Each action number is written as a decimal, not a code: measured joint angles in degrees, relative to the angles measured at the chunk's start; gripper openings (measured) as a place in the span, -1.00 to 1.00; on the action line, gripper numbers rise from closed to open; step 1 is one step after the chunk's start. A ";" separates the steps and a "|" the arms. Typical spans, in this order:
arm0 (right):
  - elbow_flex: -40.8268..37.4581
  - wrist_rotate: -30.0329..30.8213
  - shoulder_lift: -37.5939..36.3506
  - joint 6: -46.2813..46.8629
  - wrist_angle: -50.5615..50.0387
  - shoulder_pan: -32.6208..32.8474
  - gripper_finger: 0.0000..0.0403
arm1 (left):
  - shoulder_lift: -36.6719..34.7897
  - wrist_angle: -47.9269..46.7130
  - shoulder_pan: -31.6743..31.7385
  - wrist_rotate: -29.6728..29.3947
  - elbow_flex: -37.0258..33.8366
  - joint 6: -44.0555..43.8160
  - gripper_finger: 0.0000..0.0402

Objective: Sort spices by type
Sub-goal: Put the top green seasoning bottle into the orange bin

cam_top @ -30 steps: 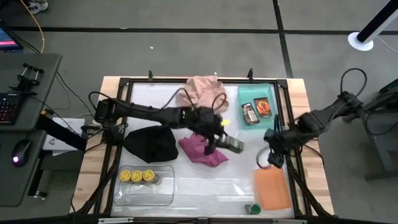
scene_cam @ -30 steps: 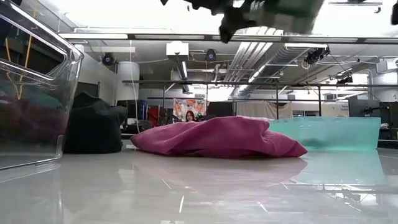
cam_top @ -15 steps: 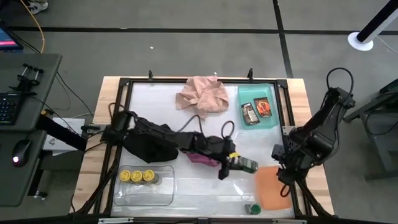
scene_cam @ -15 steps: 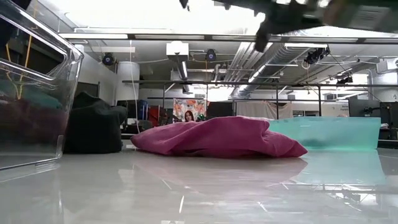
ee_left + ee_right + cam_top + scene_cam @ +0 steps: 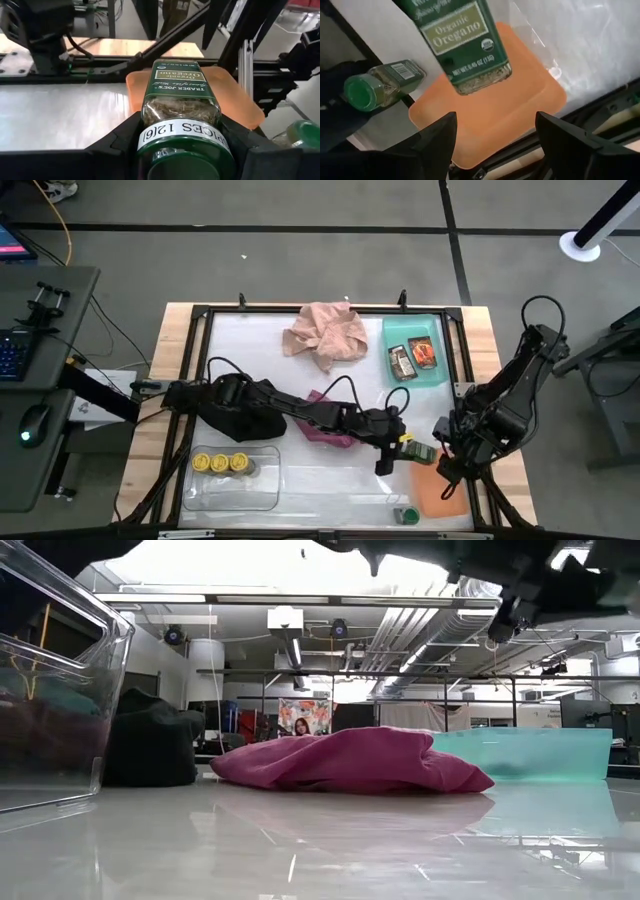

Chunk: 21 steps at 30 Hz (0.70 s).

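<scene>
The left hand is squeezing a green-lidded oregano jar over the orange tray. The right hand is hanging open just beside it.

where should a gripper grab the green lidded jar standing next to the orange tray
Grip the green-lidded jar across its glass body, midway between lid and base, coming from above. It stands upright on the table beside the orange tray, so the flat sides face outward for the fingers to close across. The lid end would likely twist. The left gripper is occupied holding an oregano jar; the right gripper is open.
</scene>
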 joint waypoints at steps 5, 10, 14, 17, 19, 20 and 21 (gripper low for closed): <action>0.00 -0.09 2.91 2.85 0.25 0.53 0.31 | 1.79 -1.44 -0.02 0.02 0.04 0.10 -0.19; 0.00 -0.08 6.79 4.40 1.02 0.31 0.31 | 2.02 -0.91 -0.42 0.02 0.12 1.17 -0.19; 0.00 -0.07 9.00 5.49 1.37 -0.17 0.31 | 2.73 -1.12 -0.81 0.01 0.12 1.33 -0.19; 0.00 -0.07 9.73 5.71 0.35 -0.78 0.27 | 2.87 -1.42 -1.02 -0.03 0.08 2.47 -0.19; 0.00 -0.07 9.79 5.66 -0.24 -1.18 0.19 | 2.91 -1.41 -1.03 -0.38 0.08 2.99 -0.19; 0.00 -0.07 9.79 5.66 -0.59 -1.43 0.13 | 3.01 -1.41 -1.03 -0.46 0.10 3.03 -0.19; 0.00 -0.07 9.79 5.64 -1.09 -1.63 0.04 | 3.16 -1.45 -1.03 -0.53 0.10 2.99 -0.19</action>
